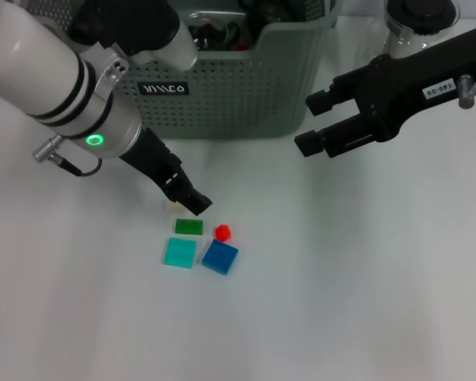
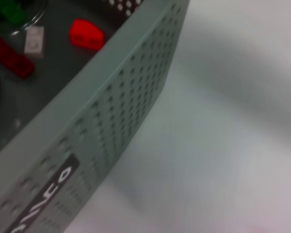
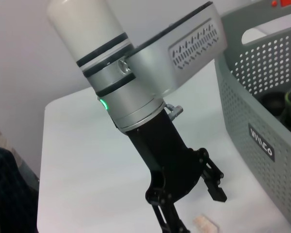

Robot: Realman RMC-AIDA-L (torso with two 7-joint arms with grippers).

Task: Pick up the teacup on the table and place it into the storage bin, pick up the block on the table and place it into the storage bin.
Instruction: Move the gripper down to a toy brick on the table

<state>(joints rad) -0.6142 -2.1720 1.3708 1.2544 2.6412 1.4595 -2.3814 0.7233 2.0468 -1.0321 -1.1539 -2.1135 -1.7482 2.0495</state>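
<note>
I have my left gripper [image 1: 192, 200] lowered to the table [image 1: 365, 302], its fingers spread apart with nothing between them, so that a small pale block [image 1: 171, 205] lies right at the tips; I judge this low reach is meant to bring the fingers either side of that block before closing. In the right wrist view the same pale piece [image 3: 205, 224] lies on the table just below the splayed fingers, untouched. Just beyond my fingertips, toward me, sit four coloured blocks close together: one green block [image 1: 189, 226], one small red block [image 1: 223, 232], one turquoise block [image 1: 179, 253] and one blue block [image 1: 220, 256]. That makes five blocks on the table. The storage bin [image 1: 246, 87] stands behind my left arm, near enough for a short carry, and the left wrist view shows red pieces [image 2: 86, 34] already inside. I see no teacup on the table. My right gripper [image 1: 321, 123] hangs idle beside the bin, fingers apart and empty.
</note>
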